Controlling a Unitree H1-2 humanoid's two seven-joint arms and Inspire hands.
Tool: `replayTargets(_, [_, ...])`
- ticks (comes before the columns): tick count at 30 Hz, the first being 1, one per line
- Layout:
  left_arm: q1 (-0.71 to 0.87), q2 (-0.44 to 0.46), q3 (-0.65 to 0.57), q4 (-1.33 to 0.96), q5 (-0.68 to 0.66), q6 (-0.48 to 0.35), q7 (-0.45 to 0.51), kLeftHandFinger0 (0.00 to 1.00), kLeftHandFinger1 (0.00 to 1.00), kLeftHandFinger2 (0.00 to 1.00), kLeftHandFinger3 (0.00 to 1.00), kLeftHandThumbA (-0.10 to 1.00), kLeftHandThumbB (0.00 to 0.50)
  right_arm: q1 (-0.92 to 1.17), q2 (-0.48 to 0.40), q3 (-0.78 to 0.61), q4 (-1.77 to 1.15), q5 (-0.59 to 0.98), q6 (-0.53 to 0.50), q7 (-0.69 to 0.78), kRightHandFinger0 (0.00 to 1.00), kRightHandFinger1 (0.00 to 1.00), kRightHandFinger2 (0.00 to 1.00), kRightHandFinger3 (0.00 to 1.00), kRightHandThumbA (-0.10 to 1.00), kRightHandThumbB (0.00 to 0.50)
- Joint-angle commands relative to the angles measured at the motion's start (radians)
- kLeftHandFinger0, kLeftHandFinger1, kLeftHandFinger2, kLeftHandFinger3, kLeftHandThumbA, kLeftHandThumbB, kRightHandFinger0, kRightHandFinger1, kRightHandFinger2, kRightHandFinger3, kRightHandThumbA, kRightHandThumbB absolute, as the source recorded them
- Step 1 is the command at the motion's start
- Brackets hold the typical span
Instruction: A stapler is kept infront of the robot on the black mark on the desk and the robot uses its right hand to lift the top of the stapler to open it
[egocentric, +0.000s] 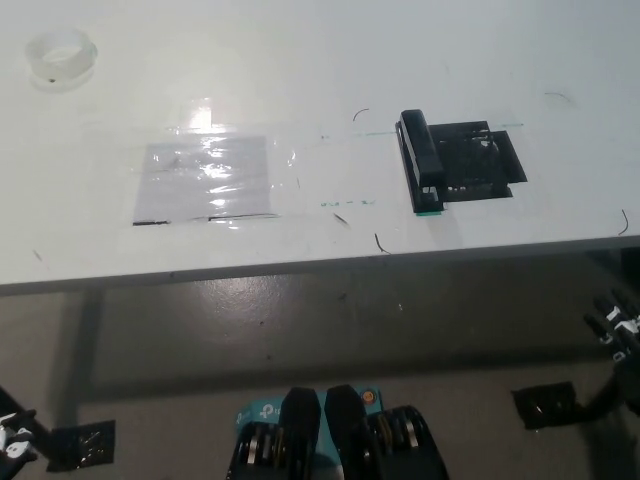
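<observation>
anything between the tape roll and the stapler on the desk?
Head view: a taped-down clear plastic sheet lies between the tape roll and the stapler; otherwise bare white desk.

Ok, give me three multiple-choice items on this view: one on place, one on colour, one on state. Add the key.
1. Where does the stapler lie?
A. on the left edge of the black mark
B. on the taped clear sheet
C. beside the tape roll

2. What colour is the desk?
A. brown
B. white
C. green

3. What is the right robot hand doing?
A. lifting the stapler's top
B. pressing on the mark
C. hanging below the desk edge, clear of the stapler

Key: 1 A, its body overlaps the mark's left side; 2 B, the top is plainly white; 3 C, it shows at the lower right, off the desk. The left robot hand sits at the lower left.
</observation>
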Motion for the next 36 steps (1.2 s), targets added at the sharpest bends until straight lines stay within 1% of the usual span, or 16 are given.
replayTargets(1, [-0.007,0.033,0.013,-0.006,-0.02,-0.031,-0.019,0.5,0.55,0.69,0.85,0.46,0.167,-0.004,-0.008,0.049,-0.103,0.132,0.037,-0.033,0.66,0.66,0.79,1.0,1.0,0.168])
replayTargets(5, [-0.003,0.036,0.012,-0.008,-0.02,-0.041,-0.024,0.51,0.56,0.69,0.85,0.46,0.159,0.056,-0.028,0.16,-0.206,0.276,0.037,-0.106,0.62,0.62,0.75,1.0,1.0,0.158])
replayTargets(7, [-0.006,0.032,0.013,-0.004,-0.025,-0.038,-0.024,0.5,0.55,0.68,0.85,0.46,0.17,0.062,-0.029,0.195,-0.242,0.325,0.037,-0.162,0.55,0.57,0.71,1.0,1.0,0.171])
replayTargets(9, [-0.009,0.032,0.011,0.014,-0.025,-0.054,-0.028,0.51,0.56,0.7,0.87,0.46,0.171,0.053,-0.032,0.238,-0.271,0.402,0.037,-0.203,0.54,0.58,0.72,1.0,1.0,0.187])
replayTargets(13, [-0.007,0.031,0.011,0.001,-0.019,-0.04,-0.021,0.51,0.56,0.69,0.86,0.45,0.151,0.036,-0.039,0.311,-0.319,0.491,0.037,-0.258,0.55,0.57,0.7,0.99,1.0,0.193])
replayTargets(15, [-0.009,0.033,0.008,0.004,-0.016,-0.046,-0.024,0.52,0.56,0.7,0.86,0.45,0.142,0.02,-0.042,0.355,-0.344,0.499,0.037,-0.287,0.51,0.52,0.66,0.96,1.0,0.195])
replayTargets(16, [-0.005,0.032,0.011,-0.001,-0.02,-0.045,-0.025,0.51,0.56,0.69,0.86,0.44,0.147,0.017,-0.045,0.382,-0.354,0.502,0.037,-0.262,0.53,0.55,0.69,0.98,1.0,0.175])
replayTargets(18, [-0.005,0.033,0.012,-0.003,-0.02,-0.047,-0.026,0.51,0.56,0.7,0.86,0.44,0.143,0.011,-0.046,0.397,-0.363,0.522,0.037,-0.278,0.54,0.55,0.7,0.99,1.0,0.167])
replayTargets(19, [-0.005,0.033,0.013,-0.003,-0.02,-0.045,-0.025,0.5,0.55,0.69,0.86,0.45,0.151,0.006,-0.046,0.407,-0.368,0.531,0.037,-0.289,0.54,0.55,0.71,1.0,1.0,0.169])
replayTargets(22, [-0.006,0.031,0.015,-0.005,-0.016,-0.038,-0.02,0.49,0.54,0.69,0.85,0.44,0.152,-0.021,-0.042,0.441,-0.369,0.55,0.037,-0.312,0.57,0.56,0.72,0.98,1.0,0.147])
replayTargets(24, [-0.008,0.03,0.013,-0.004,-0.019,-0.033,-0.024,0.51,0.56,0.7,0.85,0.43,0.151,-0.044,-0.033,0.449,-0.359,0.57,0.037,-0.348,0.59,0.56,0.7,0.96,1.0,0.144])
replayTargets(25, [-0.008,0.031,0.013,0.0,-0.02,-0.039,-0.027,0.52,0.56,0.7,0.85,0.44,0.154,-0.064,-0.026,0.448,-0.331,0.582,0.037,-0.332,0.59,0.58,0.72,0.97,1.0,0.145])
replayTargets(30, [-0.007,0.028,0.011,0.001,-0.015,-0.045,-0.026,0.52,0.56,0.7,0.87,0.45,0.141,-0.139,0.013,0.435,-0.256,0.599,0.037,-0.371,0.58,0.57,0.72,1.0,1.0,0.156])
replayTargets(31, [-0.007,0.028,0.011,0.006,-0.02,-0.051,-0.031,0.52,0.56,0.71,0.87,0.45,0.133,-0.153,0.023,0.426,-0.234,0.598,0.037,-0.362,0.59,0.58,0.72,1.0,1.0,0.146])
replayTargets(35, [-0.01,0.028,0.012,0.012,-0.019,-0.052,-0.029,0.52,0.56,0.7,0.86,0.45,0.146,-0.203,0.059,0.396,-0.151,0.571,0.037,-0.347,0.59,0.58,0.72,1.0,1.0,0.139])
replayTargets(36, [-0.007,0.028,0.011,0.002,-0.02,-0.046,-0.03,0.52,0.56,0.7,0.87,0.46,0.141,-0.229,0.083,0.374,-0.105,0.568,0.037,-0.35,0.59,0.6,0.75,1.0,1.0,0.13])
